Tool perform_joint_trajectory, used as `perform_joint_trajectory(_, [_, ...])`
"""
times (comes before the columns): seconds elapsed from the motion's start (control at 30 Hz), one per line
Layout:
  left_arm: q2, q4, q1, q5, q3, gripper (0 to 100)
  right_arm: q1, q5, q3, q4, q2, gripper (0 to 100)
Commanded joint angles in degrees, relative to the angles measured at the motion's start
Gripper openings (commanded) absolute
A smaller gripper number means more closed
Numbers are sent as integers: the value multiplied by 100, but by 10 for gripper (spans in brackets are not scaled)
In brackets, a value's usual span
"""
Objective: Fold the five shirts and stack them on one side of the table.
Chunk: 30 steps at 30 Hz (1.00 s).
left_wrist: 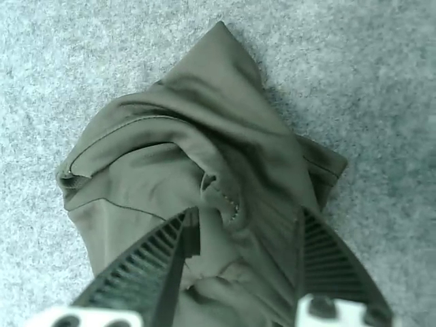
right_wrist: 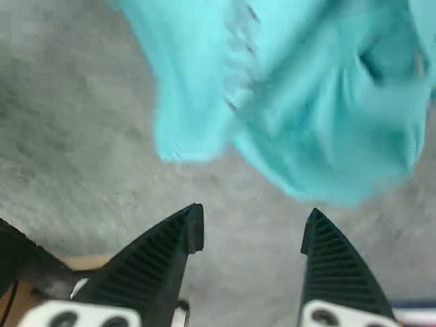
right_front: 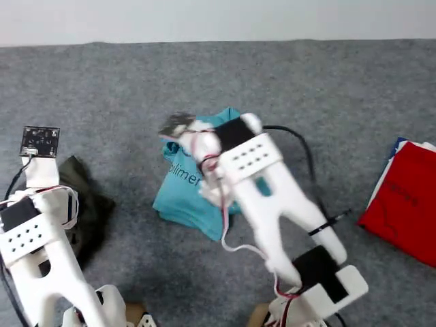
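1. Since each shirt is light, limp cloth, no shape can be expected to hold once it is lifted. Sagging and bunching are likely, while breakage is not a concern.
2. The teal shirt (right_front: pixel 178 194) is seen crumpled near the middle of the table (right_front: pixel 122 88). The right gripper (right_wrist: pixel 252 225) is held over its 4 o'clock edge, the jaws spread wide with nothing between them.
3. The olive shirt (left_wrist: pixel 197 150) is heaped toward 8 o'clock on the table. The left gripper (left_wrist: pixel 242 231) is set low over it, jaws parted, with cloth lying between them but, as far as can be judged, not pinched.
4. A red shirt (right_front: pixel 405 201) is laid flat at the 3 o'clock edge, with blue and white layers showing beneath it. This is taken to be the stack already begun.
5. A firm hold is best sought at a hem, collar or shoulder seam, where the fabric is doubled and less likely to slide out of the jaws.
6. On the olive heap, the pointed corner away from the gripper would be a cleaner place to pinch than the rumpled middle, where several layers might be gathered at once.
7. For the teal shirt, an outer corner lying on the table is judged the better hold, so that the cloth can be drawn flat by dragging instead of lifting.
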Motion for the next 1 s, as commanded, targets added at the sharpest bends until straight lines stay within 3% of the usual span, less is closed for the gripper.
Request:
perform_joint_trajectory(0.0, [-123, -79, 18, 53, -31, 224, 857, -62, 343, -92, -154, 245])
perform_joint_trajectory(0.17, [-114, -97, 35, 53, -31, 224, 1490, -53, 589, -910, 347, 247])
perform_joint_trajectory(0.47, [-114, -97, 35, 53, -22, 224, 1490, -26, 334, -2132, 1868, 245])
perform_joint_trajectory(0.57, [-88, -97, 35, 53, -13, 224, 1481, -9, -352, -2220, 2308, 229])
perform_joint_trajectory(0.73, [-114, -202, 44, 185, 84, 224, 1305, 0, -2356, -1798, 2756, 102])
perform_joint_trajectory(0.97, [-114, -387, 264, 334, 259, 224, 980, 466, -4229, -1385, 3345, 118])
